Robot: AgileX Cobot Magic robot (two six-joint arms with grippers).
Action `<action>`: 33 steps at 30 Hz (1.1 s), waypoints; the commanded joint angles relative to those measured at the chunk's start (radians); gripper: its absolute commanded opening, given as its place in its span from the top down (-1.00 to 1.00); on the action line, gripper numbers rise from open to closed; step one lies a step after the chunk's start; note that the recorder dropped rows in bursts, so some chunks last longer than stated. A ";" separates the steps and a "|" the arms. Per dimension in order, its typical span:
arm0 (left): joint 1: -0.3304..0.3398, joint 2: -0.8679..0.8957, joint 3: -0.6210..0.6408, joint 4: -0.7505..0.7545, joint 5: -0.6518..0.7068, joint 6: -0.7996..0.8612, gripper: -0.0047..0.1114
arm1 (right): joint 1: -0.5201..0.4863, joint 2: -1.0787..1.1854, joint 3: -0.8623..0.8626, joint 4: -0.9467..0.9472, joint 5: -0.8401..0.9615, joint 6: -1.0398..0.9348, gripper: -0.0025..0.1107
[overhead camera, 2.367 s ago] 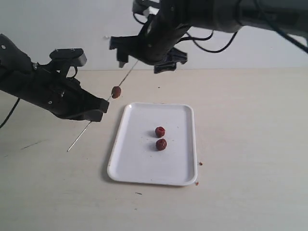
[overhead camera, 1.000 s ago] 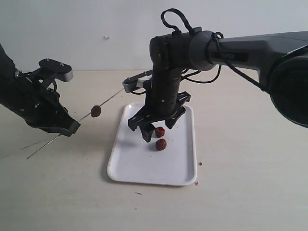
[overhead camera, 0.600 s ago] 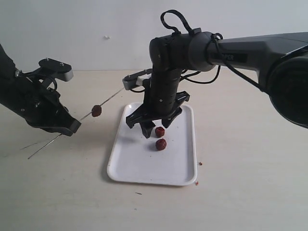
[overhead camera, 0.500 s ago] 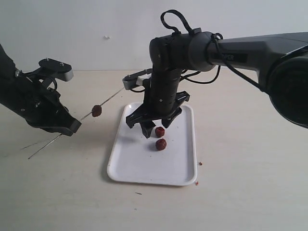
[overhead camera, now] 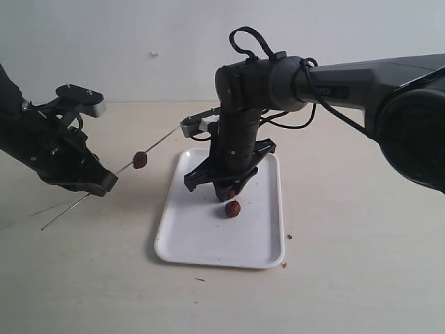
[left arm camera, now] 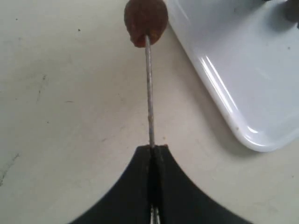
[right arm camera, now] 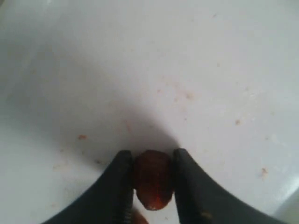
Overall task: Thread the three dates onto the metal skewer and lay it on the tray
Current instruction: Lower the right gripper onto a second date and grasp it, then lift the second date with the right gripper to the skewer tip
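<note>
My left gripper is shut on the metal skewer, which it holds slanting above the table left of the tray. One date is threaded on the skewer. My right gripper points down onto the white tray, and its two fingers press both sides of a second date. In the exterior view that date is mostly hidden by the fingers. A third date lies loose on the tray just in front of the right gripper.
The tray's far left corner lies close to the skewer tip. Small reddish crumbs lie on the table by the tray's right edge. The pale wooden table spreads to both sides.
The right gripper has sunk onto the tray and its fingers have closed round the farther date. The left arm, skewer and threaded date have moved further left.
</note>
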State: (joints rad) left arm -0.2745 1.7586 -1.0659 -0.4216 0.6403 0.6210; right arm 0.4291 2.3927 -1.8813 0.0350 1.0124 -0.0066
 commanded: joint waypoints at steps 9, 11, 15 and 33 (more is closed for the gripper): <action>0.002 -0.003 -0.008 -0.013 0.018 0.004 0.92 | -0.013 -0.018 -0.049 0.010 0.055 -0.002 0.80; 0.002 -0.003 -0.008 -0.023 0.028 0.004 0.92 | -0.031 -0.038 -0.071 0.014 0.063 -0.004 0.80; 0.002 -0.003 -0.008 -0.067 0.042 0.004 0.92 | -0.090 -0.085 -0.100 0.085 0.051 -0.012 0.79; 0.002 -0.001 -0.008 -0.337 0.060 0.555 0.92 | -0.382 -0.122 -0.115 0.778 0.209 -0.420 0.79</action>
State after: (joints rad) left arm -0.2745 1.7586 -1.0659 -0.6801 0.6978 1.0462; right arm 0.0693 2.2784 -1.9885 0.7765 1.2012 -0.3745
